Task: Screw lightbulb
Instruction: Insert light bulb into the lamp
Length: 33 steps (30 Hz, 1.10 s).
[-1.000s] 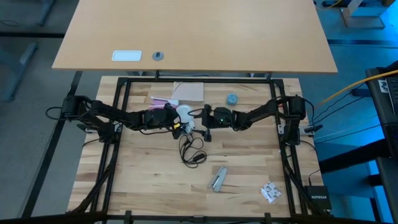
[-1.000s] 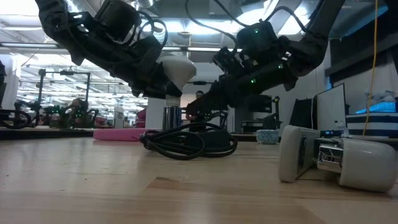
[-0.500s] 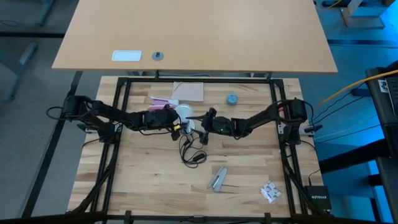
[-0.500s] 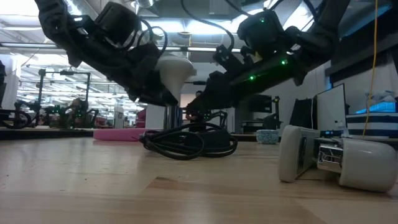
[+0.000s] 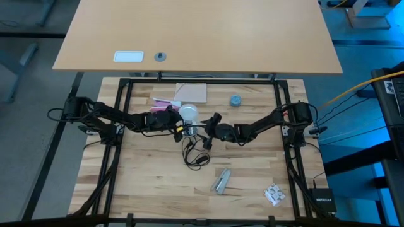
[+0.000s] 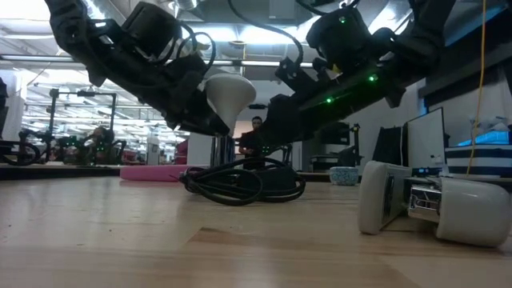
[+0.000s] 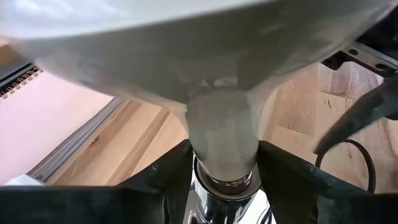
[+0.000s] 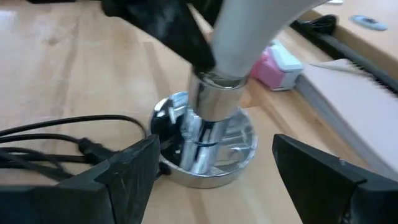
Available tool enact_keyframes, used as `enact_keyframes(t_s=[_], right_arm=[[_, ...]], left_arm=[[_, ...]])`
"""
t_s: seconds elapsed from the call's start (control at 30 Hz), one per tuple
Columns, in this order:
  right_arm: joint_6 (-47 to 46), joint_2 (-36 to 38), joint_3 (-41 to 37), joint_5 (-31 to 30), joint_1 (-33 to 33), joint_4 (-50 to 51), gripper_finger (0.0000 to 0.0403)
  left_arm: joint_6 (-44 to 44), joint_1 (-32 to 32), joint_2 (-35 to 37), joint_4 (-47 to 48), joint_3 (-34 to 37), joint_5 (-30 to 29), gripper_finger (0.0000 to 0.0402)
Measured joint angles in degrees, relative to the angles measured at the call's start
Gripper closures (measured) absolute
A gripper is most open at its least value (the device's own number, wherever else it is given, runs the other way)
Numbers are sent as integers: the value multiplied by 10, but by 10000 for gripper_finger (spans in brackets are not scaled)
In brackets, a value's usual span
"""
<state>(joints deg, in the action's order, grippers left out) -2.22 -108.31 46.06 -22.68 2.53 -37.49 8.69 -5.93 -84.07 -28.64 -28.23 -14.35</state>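
- Where the pale butcher-block table (image 5: 145,183) shows its wood grain, two dark jointed arms reach in from either side and meet near the middle.
- The left end effector (image 5: 177,121) is clenched on the narrow neck of the lightbulb (image 5: 188,113); in the left wrist view its two dark fingers (image 7: 163,180) press both sides of the neck.
- The lightbulb is one frosted-white, smooth, pear-shaped piece: a round globe up top tapering down to a threaded metal base (image 7: 227,182).
- It stands tilted over one silvery socket (image 8: 205,149), a polished metal tube rising from a round, shiny, dish-like base; the bulb's base sits at the mouth of the tube.
- One thin black cord (image 5: 194,151) runs from the socket and lies in loose loops on the table toward the front edge.
- The right end effector (image 5: 203,130) is released, its two blocky dark fingers (image 8: 121,174) spread wide on either side of the socket without touching it.
- Behind the socket lie a flat pink oblong thing (image 5: 161,101) and one matte tan sheet (image 5: 191,92) with a spiral edge.
- Further right, one small blue-grey round cap (image 5: 235,99) sits alone.
- Toward the front, one silvery-grey angular piece (image 5: 220,181) lies flat, and well to its right one small white packet (image 5: 274,195) with dark markings.
- On the far tan table (image 5: 252,38), one white rectangular card (image 5: 129,57) and one small round grey thing (image 5: 160,57) lie side by side.
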Motion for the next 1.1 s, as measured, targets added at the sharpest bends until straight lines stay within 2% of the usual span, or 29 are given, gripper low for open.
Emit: enact_keyframes(t_s=[0.1,0.33,0.77,0.9,1.1], right_arm=[[30,0,0,-18,-5,-9,86],[129,0,0,-10,-38,-66,86],[142,0,0,11,-132,-118,86],[142,0,9,62,-152,-147,86],[167,0,51,140,-157,-119,86]], left_arm=[[0,0,0,-1,0,0,233],[0,0,1,-2,-1,0,233],[2,0,2,10,-2,0,242],[3,0,2,11,-2,0,251],[2,0,2,13,-2,0,247]])
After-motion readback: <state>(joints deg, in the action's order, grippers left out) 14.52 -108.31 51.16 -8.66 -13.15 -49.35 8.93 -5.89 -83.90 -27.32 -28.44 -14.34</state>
